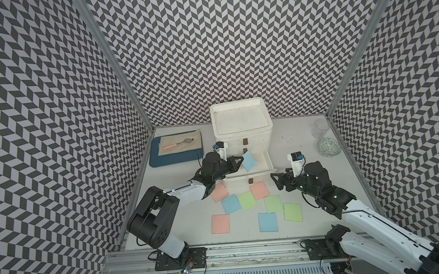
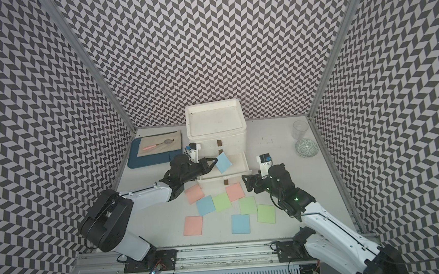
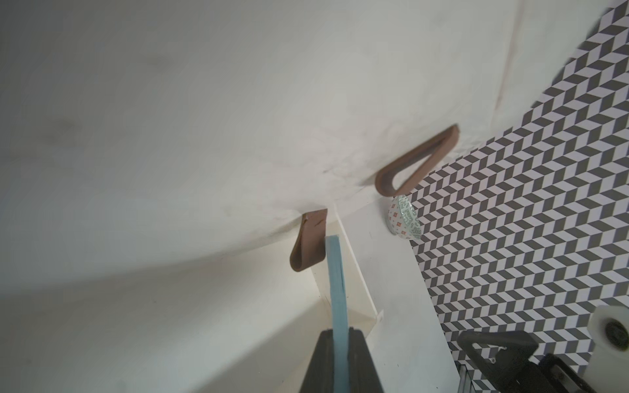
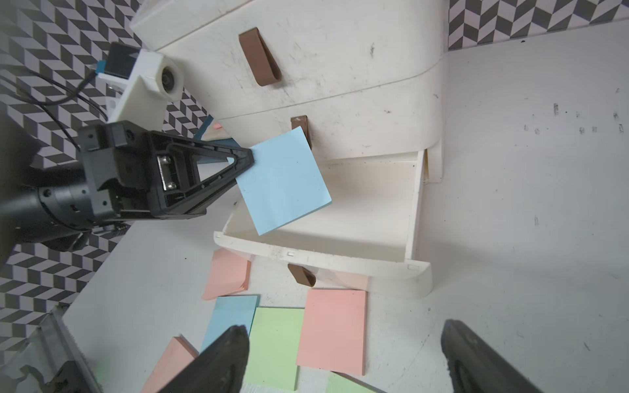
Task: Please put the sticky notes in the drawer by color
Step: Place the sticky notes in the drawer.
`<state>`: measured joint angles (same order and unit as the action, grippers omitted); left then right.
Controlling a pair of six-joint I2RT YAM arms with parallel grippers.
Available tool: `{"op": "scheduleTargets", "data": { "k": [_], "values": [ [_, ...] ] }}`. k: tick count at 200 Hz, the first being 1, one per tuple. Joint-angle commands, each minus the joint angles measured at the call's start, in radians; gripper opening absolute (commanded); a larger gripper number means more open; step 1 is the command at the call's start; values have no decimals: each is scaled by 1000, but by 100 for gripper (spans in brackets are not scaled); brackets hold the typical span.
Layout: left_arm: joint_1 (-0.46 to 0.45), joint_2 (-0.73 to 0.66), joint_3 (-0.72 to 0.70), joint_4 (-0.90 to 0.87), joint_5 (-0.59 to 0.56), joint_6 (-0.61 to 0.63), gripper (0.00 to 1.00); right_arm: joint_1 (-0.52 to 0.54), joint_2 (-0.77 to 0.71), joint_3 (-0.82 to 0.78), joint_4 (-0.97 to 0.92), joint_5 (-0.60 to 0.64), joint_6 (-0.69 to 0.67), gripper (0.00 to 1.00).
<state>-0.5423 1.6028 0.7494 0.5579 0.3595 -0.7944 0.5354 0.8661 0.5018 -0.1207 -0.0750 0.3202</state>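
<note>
The white drawer unit stands at the back, its bottom drawer pulled out and showing nothing inside. My left gripper is shut on one corner of a light blue sticky note, which hangs tilted over the open drawer; it appears edge-on in the left wrist view. On the table in front lie three pink, two blue and three green sticky notes, some overlapping. My right gripper is open and holds nothing, just right of the drawer front, above the notes.
A blue tray with beige cloth and a spoon sits at the back left. A clear glass and a patterned bowl stand at the back right. Patterned walls close in three sides.
</note>
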Motion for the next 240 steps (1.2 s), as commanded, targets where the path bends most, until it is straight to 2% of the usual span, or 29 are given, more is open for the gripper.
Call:
{"op": "scheduleTargets", "data": {
  "k": [1,45,65,77,91,113,125,146,162,174,188,200,207,212,223,240],
  "values": [
    [5,28,59,16,-16,27,8,-1,-28,-31,112,33,-13,93],
    [5,99,98,-4,-13,45,11,-1,-19,-45,140,-8,-15,93],
    [5,105,80,-18,-31,58,17,-1,-15,-41,131,-15,-17,93],
    [5,96,65,-24,-52,70,24,-2,-13,-42,130,-19,-18,93],
    [5,84,61,-45,-61,87,36,0,-12,-45,133,-24,-18,93],
    [1,47,56,-85,-90,109,60,-2,-10,-42,127,-28,-22,93],
    [1,14,55,-114,-102,124,65,-1,-10,-36,116,-32,-28,93],
    [-2,-73,47,-182,-133,162,66,0,-5,-10,45,-55,-30,93],
    [-7,-162,18,-227,-160,186,67,18,14,7,-7,-147,-9,92],
    [-13,-230,-19,-251,-178,199,68,76,43,28,-76,-145,44,90],
    [-16,-302,-81,-265,-194,199,73,216,82,62,-167,-72,123,89],
    [-20,-352,-138,-264,-184,204,73,372,118,94,-242,50,219,91],
    [-24,-377,-166,-262,-183,214,73,450,139,107,-272,64,236,91],
    [-27,-390,-186,-260,-187,221,73,499,160,110,-286,113,318,92],
    [-30,-412,-229,-249,-191,236,73,596,205,116,-307,154,405,98],
    [-32,-420,-292,-210,-182,258,73,708,287,118,-339,213,525,100]
  ]
}}
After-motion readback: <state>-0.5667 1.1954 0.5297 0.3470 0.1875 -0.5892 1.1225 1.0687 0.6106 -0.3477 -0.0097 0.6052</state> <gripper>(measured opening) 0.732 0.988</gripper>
